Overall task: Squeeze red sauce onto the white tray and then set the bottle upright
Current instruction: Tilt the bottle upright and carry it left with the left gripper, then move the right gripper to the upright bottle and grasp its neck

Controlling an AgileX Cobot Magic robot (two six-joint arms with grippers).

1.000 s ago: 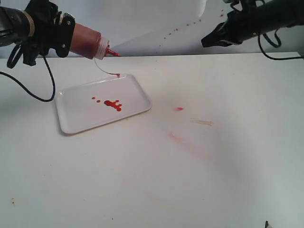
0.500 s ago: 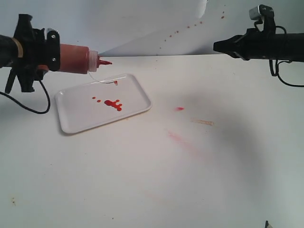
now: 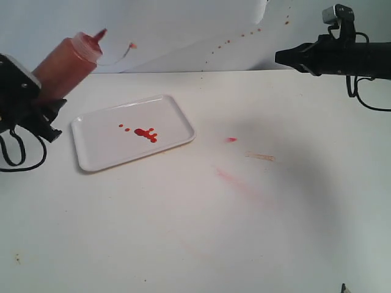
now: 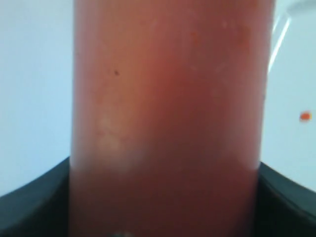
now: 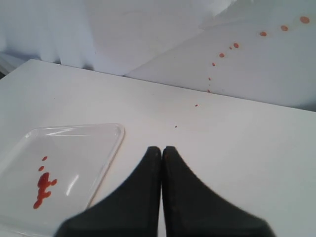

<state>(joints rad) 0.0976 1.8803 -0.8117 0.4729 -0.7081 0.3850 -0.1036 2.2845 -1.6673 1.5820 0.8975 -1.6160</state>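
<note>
Left fingers [image 4: 34, 202] are clamping the bottle [image 3: 64, 64] low on its body, near the dark base. The bottle is hanging in the air just off the left end of the white tray [image 3: 98, 155]. It is tilting, with the nozzle [image 3: 98, 35] pointing up and toward the tray side and the small cap [image 3: 132, 45] out on its tether.

Red sauce [image 3: 145, 133] is lying as a blob with a few drops near the tray's middle, so the squeezing is reading as done. Step in hand, as judged: righting the bottle.

Right fingers [image 5: 143, 197] are pressing together on nothing, hovering well above the worktop [image 3: 244, 232] at far right.

Next move is calling for bringing the bottle to vertical, lowering it until the base is sitting flat on the worktop beside the tray, then releasing. A tilted base is risking a topple.
</note>
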